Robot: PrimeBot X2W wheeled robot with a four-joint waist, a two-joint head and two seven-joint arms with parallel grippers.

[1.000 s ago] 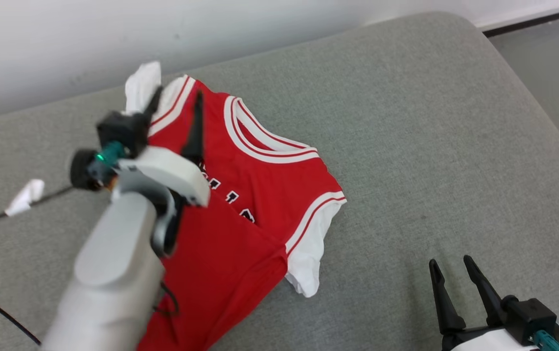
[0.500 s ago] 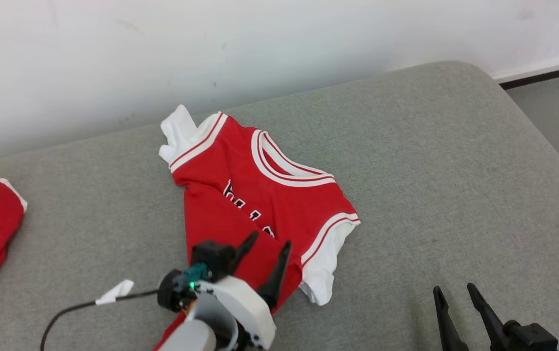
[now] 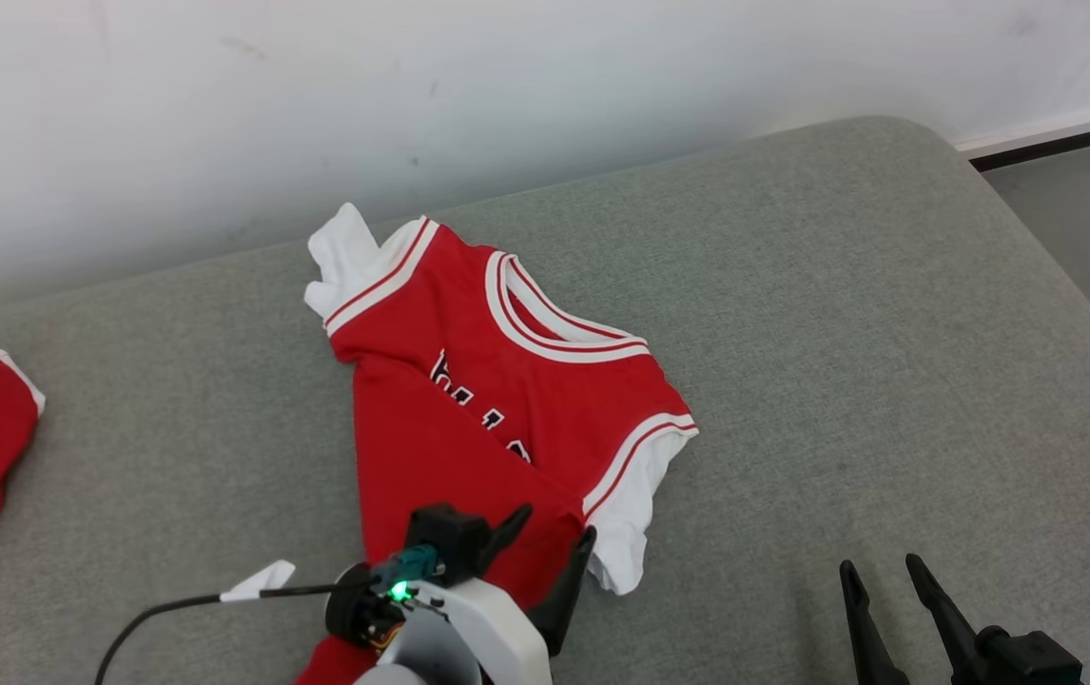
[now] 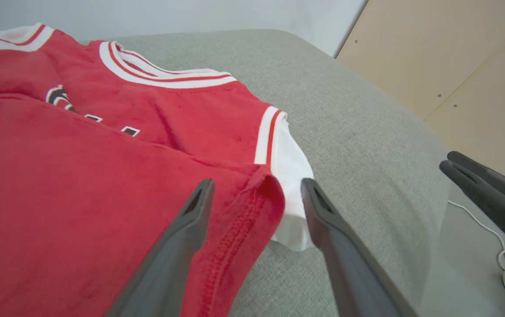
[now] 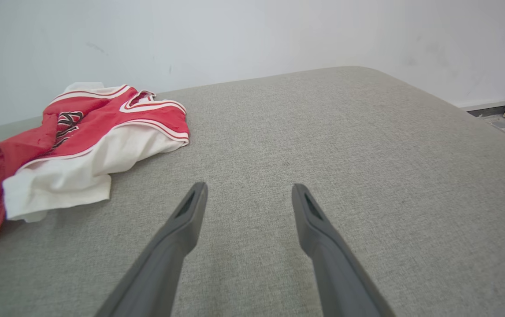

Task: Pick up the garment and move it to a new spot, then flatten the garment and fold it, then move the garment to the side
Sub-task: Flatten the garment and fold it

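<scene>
The red jersey tee (image 3: 469, 409) is soft knit cloth, matt and faintly fuzzy, with white cloth sleeves, ribbed striped trim at the neck and a stitched hem; the sofa cushion (image 3: 840, 333) under it is grey woven fabric, coarse-grained and dull; the left gripper (image 4: 257, 181) and right gripper (image 5: 249, 185) have smooth fingers that look like dark matt plastic; the left wrist housing (image 3: 497, 633) is white plastic with a slight sheen; the wall (image 3: 507, 95) is flat white paint, scuffed; the panels (image 4: 455, 57) look like pale, smooth wood.
</scene>
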